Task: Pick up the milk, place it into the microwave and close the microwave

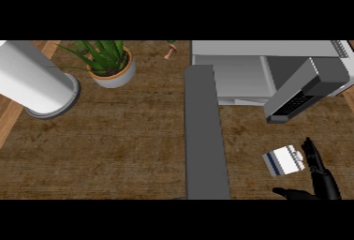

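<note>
Now the right hand (314,180) spreads open beside the milk (283,161); probably light and stiff, best taken across its flat sides.

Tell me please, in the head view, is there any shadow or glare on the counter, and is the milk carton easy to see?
In the head view, lighting is even, with no glare on the counter; only a faint dark rim shows under the white cylinder. The milk carton stands out clearly beside the right hand.
</note>
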{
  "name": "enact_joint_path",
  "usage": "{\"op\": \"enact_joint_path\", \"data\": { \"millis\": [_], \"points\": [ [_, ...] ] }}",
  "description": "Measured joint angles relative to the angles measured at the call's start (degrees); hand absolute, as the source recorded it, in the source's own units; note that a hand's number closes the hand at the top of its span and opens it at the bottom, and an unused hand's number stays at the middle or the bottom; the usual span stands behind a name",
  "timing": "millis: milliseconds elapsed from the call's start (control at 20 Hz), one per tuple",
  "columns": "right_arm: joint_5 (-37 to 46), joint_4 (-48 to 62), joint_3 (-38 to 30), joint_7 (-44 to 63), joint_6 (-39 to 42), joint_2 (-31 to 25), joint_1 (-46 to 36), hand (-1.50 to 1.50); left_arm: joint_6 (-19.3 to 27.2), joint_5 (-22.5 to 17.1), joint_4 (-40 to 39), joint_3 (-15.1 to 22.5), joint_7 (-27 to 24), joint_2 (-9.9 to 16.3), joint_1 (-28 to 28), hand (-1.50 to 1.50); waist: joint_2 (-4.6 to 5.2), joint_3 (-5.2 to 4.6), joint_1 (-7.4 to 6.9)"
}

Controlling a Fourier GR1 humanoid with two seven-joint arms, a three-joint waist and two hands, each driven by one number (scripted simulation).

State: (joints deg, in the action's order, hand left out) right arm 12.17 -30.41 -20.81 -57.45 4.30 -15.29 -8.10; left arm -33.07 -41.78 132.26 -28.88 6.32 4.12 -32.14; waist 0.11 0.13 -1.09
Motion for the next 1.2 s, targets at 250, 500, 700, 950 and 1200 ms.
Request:
{"op": "enact_joint_path", "data": {
  "millis": [250,500,700,950,1200],
  "points": [
    [-0.3,8.0,-1.0,-2.0,0.5,-0.5,-4.7,-1.5,-0.9,-1.7,0.0,-0.9,0.4,0.4,-0.8,-1.5,0.08,0.06,-0.35],
    [-1.4,12.4,-2.0,-2.8,1.7,-0.8,-7.2,1.5,-1.3,-2.4,-0.2,-1.0,0.6,0.4,-0.4,-1.5,0.09,-0.1,-0.31],
    [-0.6,13.9,-1.1,-2.9,2.1,-0.9,-9.3,1.5,-1.6,-3.3,-0.2,-0.6,1.3,0.7,-0.8,-1.5,0.11,-0.18,-0.49],
    [-0.4,14.8,-0.7,-3.1,2.1,-0.4,-11.5,1.5,-1.1,-3.9,-0.1,-1.1,1.5,0.9,-0.2,-1.5,0.19,-0.04,-0.6],
    [-0.6,15.2,-1.0,-3.9,-0.5,4.1,-13.4,1.5,-1.9,-5.0,-1.1,-2.2,1.3,1.8,0.6,-1.5,0.22,-0.12,-0.59]
  ]
}}
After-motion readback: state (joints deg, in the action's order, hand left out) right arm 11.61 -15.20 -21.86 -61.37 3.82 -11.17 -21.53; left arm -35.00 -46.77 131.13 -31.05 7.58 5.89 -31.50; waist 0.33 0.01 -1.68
